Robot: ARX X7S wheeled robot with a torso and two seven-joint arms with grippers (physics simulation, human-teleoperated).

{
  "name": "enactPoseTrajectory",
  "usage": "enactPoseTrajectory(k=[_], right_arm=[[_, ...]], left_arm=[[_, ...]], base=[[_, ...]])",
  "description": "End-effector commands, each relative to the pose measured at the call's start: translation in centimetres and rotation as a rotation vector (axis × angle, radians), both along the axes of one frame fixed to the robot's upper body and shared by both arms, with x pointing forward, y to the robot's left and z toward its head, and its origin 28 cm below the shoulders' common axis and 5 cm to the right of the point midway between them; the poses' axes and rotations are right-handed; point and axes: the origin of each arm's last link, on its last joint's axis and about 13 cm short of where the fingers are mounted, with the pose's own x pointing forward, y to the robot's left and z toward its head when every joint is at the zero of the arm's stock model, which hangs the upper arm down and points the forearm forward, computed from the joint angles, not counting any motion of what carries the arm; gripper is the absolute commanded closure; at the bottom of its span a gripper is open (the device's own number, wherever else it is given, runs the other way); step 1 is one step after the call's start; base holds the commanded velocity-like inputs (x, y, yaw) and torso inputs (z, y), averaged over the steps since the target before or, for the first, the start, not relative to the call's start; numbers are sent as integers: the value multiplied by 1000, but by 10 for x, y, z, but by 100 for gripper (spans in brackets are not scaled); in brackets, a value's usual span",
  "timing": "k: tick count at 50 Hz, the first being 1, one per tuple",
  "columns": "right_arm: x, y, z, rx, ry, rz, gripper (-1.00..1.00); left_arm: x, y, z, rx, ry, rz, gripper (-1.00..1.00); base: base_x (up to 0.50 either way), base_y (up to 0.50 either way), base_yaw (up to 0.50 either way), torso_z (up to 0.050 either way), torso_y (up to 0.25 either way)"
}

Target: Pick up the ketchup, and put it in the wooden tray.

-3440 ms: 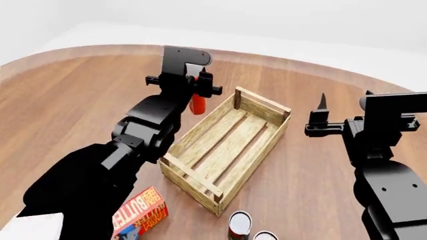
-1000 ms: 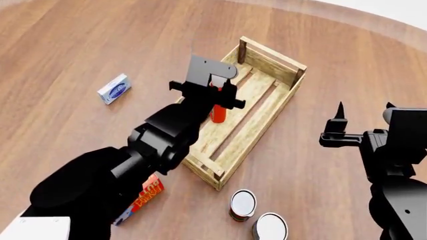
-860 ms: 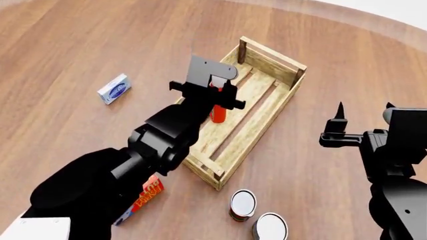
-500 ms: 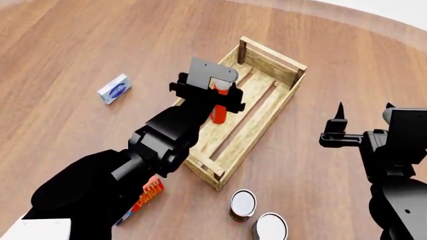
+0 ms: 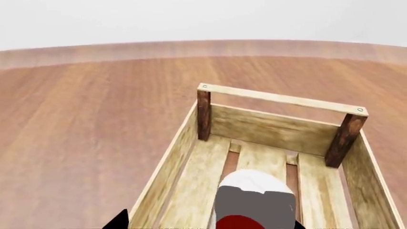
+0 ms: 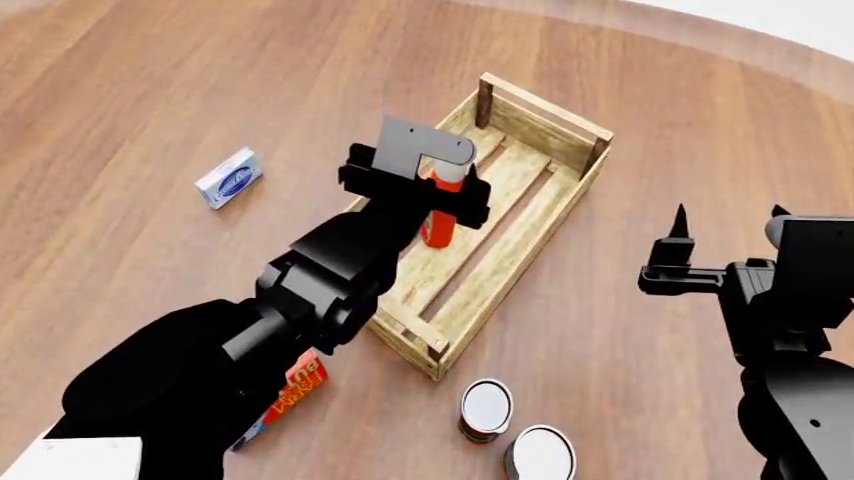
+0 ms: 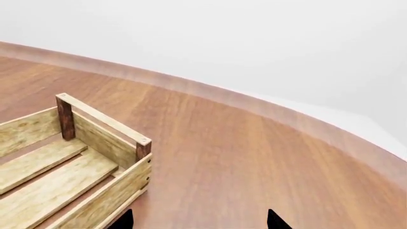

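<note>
The ketchup, a red-orange bottle, stands upright inside the wooden tray, near its left wall. My left gripper hovers over the bottle's top with its jaws apart around it. In the left wrist view the ketchup's white cap fills the foreground over the tray's slats. One black fingertip stands well clear of the bottle; the other is hidden. My right gripper is open and empty, to the right of the tray. The right wrist view shows the tray's corner.
Two tin cans stand in front of the tray's near end. A red-and-yellow butter box lies partly under my left arm. A small blue-and-white box lies on the wooden table to the left.
My left arm carried the ketchup from beyond the tray's left side into the tray. Over the last second the jaws have loosened and more of the bottle's top shows.
</note>
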Motion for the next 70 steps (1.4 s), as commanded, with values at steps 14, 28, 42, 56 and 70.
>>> enactPoseTrajectory(k=[14, 28, 42, 56, 70], right_arm=[[0, 0, 0, -3, -12, -3, -100], [0, 0, 0, 1, -19, -6, -100], [0, 0, 0, 1, -26, -5, -100], [1, 0, 0, -3, -40, -2, -100], [-22, 19, 8, -70, -38, 4, -100]], left_arm=[[-2, -3, 0, -13, 20, -47, -100], [-4, -5, 4, -14, 0, -63, -100], [-8, -2, 12, -18, -38, -51, -100], [-24, 7, 31, -44, -93, -60, -100], [-54, 31, 57, -183, -195, -40, -100]], base=[[0, 0, 0, 0, 0], [0, 0, 0, 0, 0], [0, 0, 0, 0, 0], [0, 0, 0, -11, 73], [0, 0, 0, -21, 139]])
